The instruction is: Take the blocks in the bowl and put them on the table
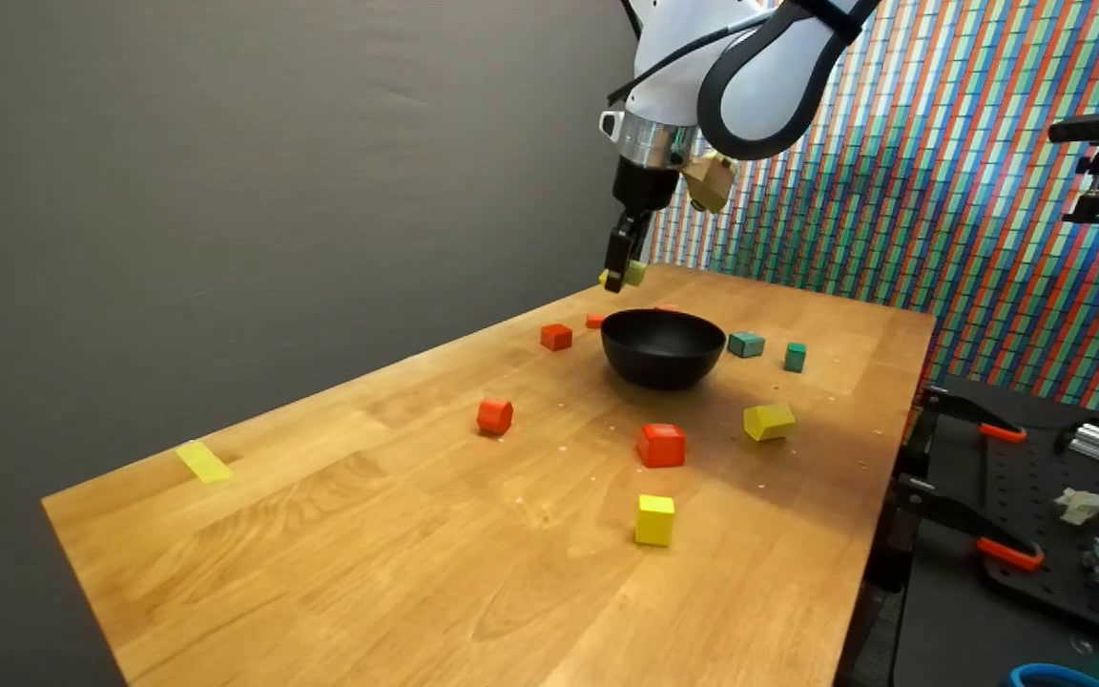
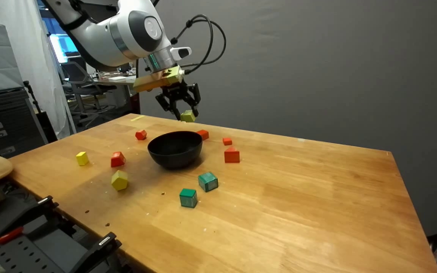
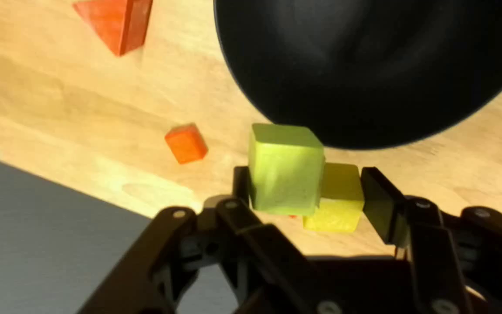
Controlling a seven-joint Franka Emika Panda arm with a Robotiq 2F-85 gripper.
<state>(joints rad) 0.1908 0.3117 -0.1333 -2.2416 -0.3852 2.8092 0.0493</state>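
Above and beside the round black bowl [image 2: 175,156], the gripper [image 3: 307,187] pinches a light-green block [image 3: 283,179] and a yellow block [image 3: 336,213]; lower both onto the light-brown wooden surface [image 2: 298,182] before releasing.

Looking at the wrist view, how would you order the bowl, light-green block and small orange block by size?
Bowl, partly out of frame
Light-green block
Small orange block
The light-green block is closer, so real sizes are unsure.

Rectangular light-brown wooden tabletop [image 1: 321,553] viewed obliquely from above, toward a grey backdrop [image 2: 317,76], in both exterior views
The round black bowl [image 3: 364,74] is shared with the wrist view, aimed down from close above.
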